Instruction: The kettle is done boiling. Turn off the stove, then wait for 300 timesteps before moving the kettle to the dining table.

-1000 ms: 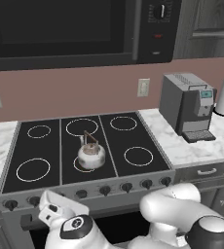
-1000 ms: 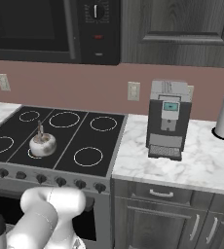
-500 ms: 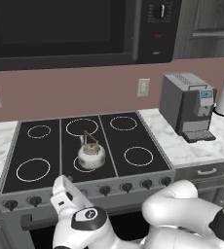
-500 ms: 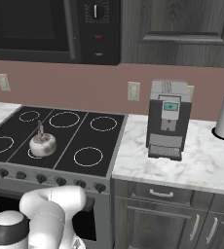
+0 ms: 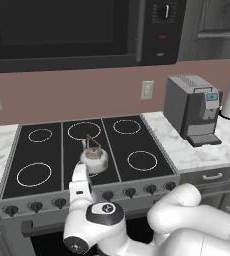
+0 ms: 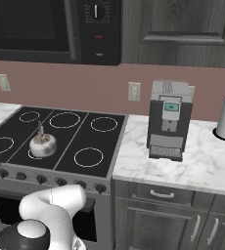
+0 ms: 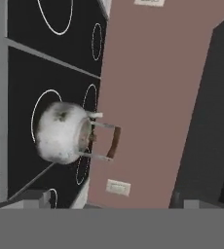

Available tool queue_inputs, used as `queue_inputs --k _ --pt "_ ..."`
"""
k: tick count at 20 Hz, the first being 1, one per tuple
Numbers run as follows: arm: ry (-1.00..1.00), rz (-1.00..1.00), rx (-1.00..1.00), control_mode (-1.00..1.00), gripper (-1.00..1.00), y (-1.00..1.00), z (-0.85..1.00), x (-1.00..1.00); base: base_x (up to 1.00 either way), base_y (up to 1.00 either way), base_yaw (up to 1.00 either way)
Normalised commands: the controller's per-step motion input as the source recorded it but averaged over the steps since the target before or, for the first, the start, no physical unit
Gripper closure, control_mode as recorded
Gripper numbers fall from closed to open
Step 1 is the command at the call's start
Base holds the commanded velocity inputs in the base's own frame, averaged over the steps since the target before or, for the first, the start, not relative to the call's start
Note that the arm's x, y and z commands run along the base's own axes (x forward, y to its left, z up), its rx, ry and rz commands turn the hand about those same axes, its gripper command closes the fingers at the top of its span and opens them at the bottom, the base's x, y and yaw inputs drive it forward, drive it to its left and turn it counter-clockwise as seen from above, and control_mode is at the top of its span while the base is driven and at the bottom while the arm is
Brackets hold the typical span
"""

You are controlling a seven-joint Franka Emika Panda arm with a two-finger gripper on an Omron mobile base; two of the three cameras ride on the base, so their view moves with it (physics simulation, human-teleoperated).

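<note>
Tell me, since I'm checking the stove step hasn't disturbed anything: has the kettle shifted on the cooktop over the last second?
No. In the left base view the kettle sits on the same front-middle burner ring of the stove as before.

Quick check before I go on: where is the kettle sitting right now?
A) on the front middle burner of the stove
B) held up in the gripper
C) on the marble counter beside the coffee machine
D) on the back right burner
A: the kettle rests on the stove, on the front burner ring of the middle column.
</note>
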Motion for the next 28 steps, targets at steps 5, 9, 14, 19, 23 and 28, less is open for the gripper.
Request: queue_inputs --k 5,9,14,19,23,28 --pt "0.0 -0.08 0.37 -1.0 -1.0 -0.27 0.37 0.0 0.0 0.0 0.0" --pt "0.0 -0.07 0.34 -1.0 -1.0 -0.26 0.38 0.0 0.0 0.0 0.0" --pt "0.06 -0.03 0.33 -1.0 -1.0 -0.32 0.35 0.07 0.0 0.0 0.0" --pt "0.1 -0.01 0.29 -1.0 -1.0 -0.31 0.27 0.18 0.0 0.0 0.0" --pt "0.07 0.0 0.25 -1.0 -1.0 -0.19 0.21 0.15 0.0 0.0 0.0" --pt "0.02 0.0 0.24 -1.0 -1.0 -0.16 0.14 0.02 0.0 0.0 0.0"
